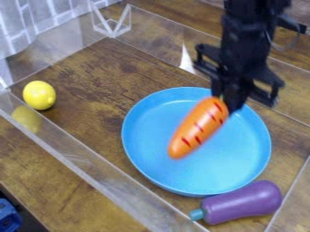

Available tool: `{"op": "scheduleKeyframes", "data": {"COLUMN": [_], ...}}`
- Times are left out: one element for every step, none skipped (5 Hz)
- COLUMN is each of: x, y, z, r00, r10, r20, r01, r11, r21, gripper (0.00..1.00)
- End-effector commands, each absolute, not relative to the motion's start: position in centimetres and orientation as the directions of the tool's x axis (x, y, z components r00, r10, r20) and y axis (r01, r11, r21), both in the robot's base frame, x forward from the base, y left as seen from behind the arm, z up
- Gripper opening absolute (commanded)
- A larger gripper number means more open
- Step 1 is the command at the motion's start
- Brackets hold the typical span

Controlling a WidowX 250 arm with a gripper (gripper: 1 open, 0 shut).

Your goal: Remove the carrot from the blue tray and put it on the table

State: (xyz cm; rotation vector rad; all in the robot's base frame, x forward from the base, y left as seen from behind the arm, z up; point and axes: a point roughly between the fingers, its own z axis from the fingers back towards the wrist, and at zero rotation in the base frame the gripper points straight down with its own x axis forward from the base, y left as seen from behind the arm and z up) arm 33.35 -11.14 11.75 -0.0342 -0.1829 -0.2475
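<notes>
The orange carrot (pixel 198 128) hangs tilted in the air above the blue tray (pixel 151 159), its leafy end up between the black fingers. My gripper (pixel 230 98) is shut on that top end, pointing almost straight down over the tray's right half. The carrot's orange tip slants down to the left, clear of the tray floor. The brown wooden table (pixel 97 72) lies all around the tray.
A purple eggplant (pixel 240 203) lies just off the tray's lower right rim. A yellow lemon (pixel 39 94) sits at the left by the clear acrylic wall (pixel 61 154). More acrylic panels stand along the back left.
</notes>
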Motion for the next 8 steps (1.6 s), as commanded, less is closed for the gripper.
{"op": "scheduleKeyframes", "data": {"x": [33.5, 32.8, 31.4, 30.9, 30.3, 29.6, 29.5, 29.5], "y": [-9.4, -9.6, -10.8, -11.7, -12.3, -12.6, -13.1, -13.5], "z": [16.0, 15.8, 15.3, 14.6, 13.9, 13.2, 12.2, 10.9], "r00": [0.945, 0.945, 0.944, 0.944, 0.944, 0.948, 0.949, 0.949], "r10": [-0.159, -0.149, -0.17, -0.182, -0.189, -0.193, -0.2, -0.207], "r20": [0.286, 0.292, 0.283, 0.275, 0.27, 0.254, 0.245, 0.237], "r01": [0.169, 0.161, 0.182, 0.195, 0.202, 0.207, 0.213, 0.218], "r11": [0.986, 0.987, 0.983, 0.981, 0.979, 0.978, 0.977, 0.976], "r21": [-0.008, -0.016, -0.018, -0.019, -0.021, -0.027, -0.025, -0.021], "gripper": [0.0, 0.0, 0.0, 1.0, 0.0, 1.0, 1.0, 1.0]}}
